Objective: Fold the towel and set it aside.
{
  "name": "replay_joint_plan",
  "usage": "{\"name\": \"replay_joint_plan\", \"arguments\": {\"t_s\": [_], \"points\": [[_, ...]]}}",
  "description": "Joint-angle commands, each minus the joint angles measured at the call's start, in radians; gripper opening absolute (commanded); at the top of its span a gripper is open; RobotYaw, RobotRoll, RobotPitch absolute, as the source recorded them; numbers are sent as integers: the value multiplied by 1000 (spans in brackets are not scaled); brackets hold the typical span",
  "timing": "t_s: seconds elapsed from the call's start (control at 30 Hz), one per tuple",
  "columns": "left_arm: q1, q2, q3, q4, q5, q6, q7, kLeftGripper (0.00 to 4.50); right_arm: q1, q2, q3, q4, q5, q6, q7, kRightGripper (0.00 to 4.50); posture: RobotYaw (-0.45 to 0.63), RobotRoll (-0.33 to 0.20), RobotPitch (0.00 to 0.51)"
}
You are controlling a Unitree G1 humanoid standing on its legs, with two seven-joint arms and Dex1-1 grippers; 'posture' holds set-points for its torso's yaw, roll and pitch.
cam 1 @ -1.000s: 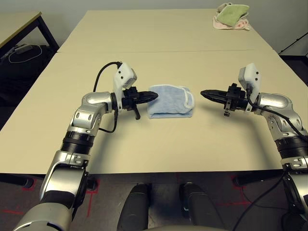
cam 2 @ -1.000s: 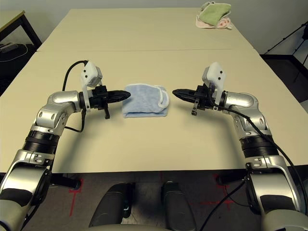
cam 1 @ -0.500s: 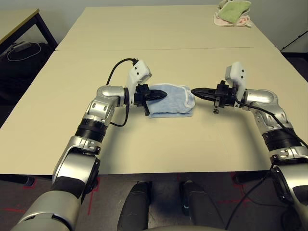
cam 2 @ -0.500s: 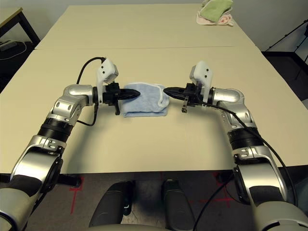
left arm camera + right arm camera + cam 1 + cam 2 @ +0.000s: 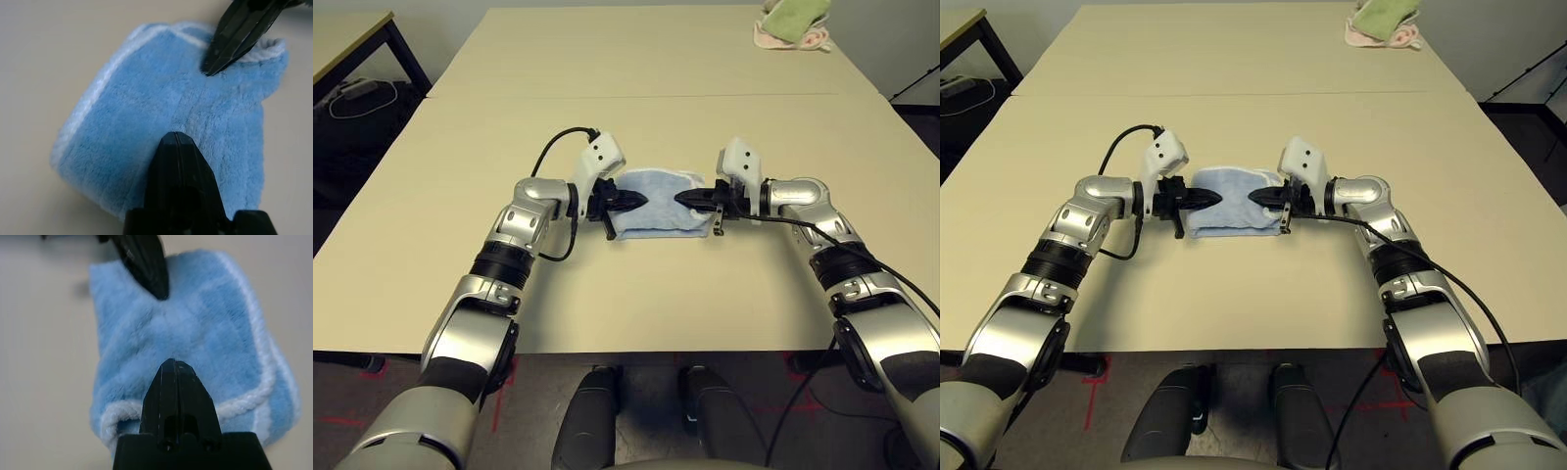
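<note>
Both pinched-shut grippers meet over the folded towel

The light blue terry towel [image 5: 658,204] lies folded mid-table [image 5: 636,294], white edging rightward; left gripper [image 5: 640,201] and right gripper [image 5: 683,199] press down on it, holding nothing, bare tabletop all around.

Fluffy terry-cloth towel [image 5: 656,201], smooth matt table [image 5: 636,127], glossy silver metal forearms [image 5: 524,220]

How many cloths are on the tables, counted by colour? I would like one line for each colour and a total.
Light blue towel: 1
Green cloth: 1
Pink cloth: 1
Total: 3
</note>
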Motion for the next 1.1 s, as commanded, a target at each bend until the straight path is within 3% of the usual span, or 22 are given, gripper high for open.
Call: {"name": "replay_joint_plan", "arguments": {"t_s": [0.03,0.23,0.47,0.63,0.8,0.97,1.1], "points": [[27,6,-46,61,54,-3,-2,22,-8,-17,53,38,-81,15,-29,0,111,0,185],[19,-20,-55,128,78,8,25,22,-26,-24,129,84,-190,29,-65,0,95,0,175],[5,-12,-50,149,79,-4,7,22,-39,-3,139,139,-209,-5,-91,0,93,0,167],[-36,11,-6,117,31,22,-42,22,-27,3,24,98,-32,5,57,0,96,0,161],[-78,42,48,39,-42,75,-123,22,-48,4,-116,84,112,74,74,0,91,0,158],[-120,16,102,58,-60,74,-51,22,-63,26,-167,80,139,83,8,0,90,0,158],[-141,-29,123,146,-29,0,58,22,-86,68,-160,106,92,76,-147,0,85,0,155]]}}
